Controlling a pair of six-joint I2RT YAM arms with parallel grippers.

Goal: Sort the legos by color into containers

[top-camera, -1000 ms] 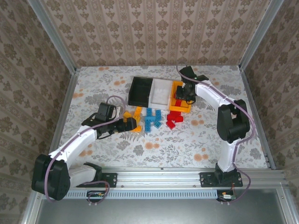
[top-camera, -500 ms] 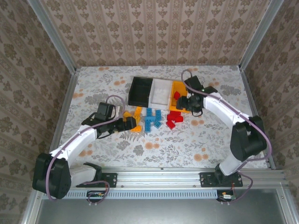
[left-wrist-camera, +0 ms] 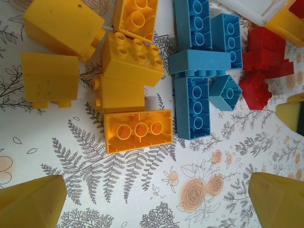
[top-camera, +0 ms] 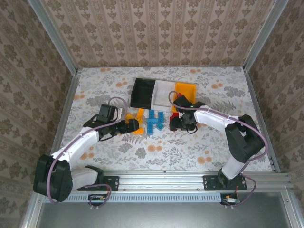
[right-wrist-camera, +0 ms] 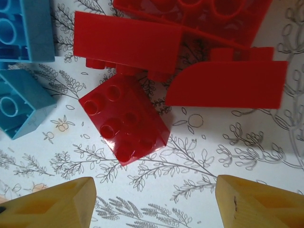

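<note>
Looking down from the top external camera, the legos lie in three clusters below the row of containers: orange-yellow bricks (top-camera: 138, 115) left of centre, blue bricks (top-camera: 155, 119) in the middle, red bricks (top-camera: 173, 115) to the right. The black bin (top-camera: 141, 92), white bin (top-camera: 164, 92) and orange-yellow bin (top-camera: 186, 90) stand side by side above them. The left gripper (top-camera: 131, 127) sits at the lower left edge of the orange-yellow cluster. The right gripper (top-camera: 177, 124) hangs over the red one, so each arm is nearer its own colour.

Seen from the left wrist, the left gripper (left-wrist-camera: 154, 204) has its fingers spread wide at the bottom corners, with nothing between them. A flat orange-yellow brick (left-wrist-camera: 137, 130) lies underside up just above the gap. Its long axis runs left to right, in line with the fingers' closing direction, so a grip would probably call for a wrist turn.

Seen from the right wrist, the right gripper (right-wrist-camera: 153, 204) also shows its fingers apart and empty at the bottom corners. An oblong red brick (right-wrist-camera: 126, 118), studs up, lies above the gap and a little left of centre. It is turned so that its corners, not its flat sides, face the fingers. Two red bricks (right-wrist-camera: 223, 83), one of them sloped, crowd it from above and the upper right.
</note>
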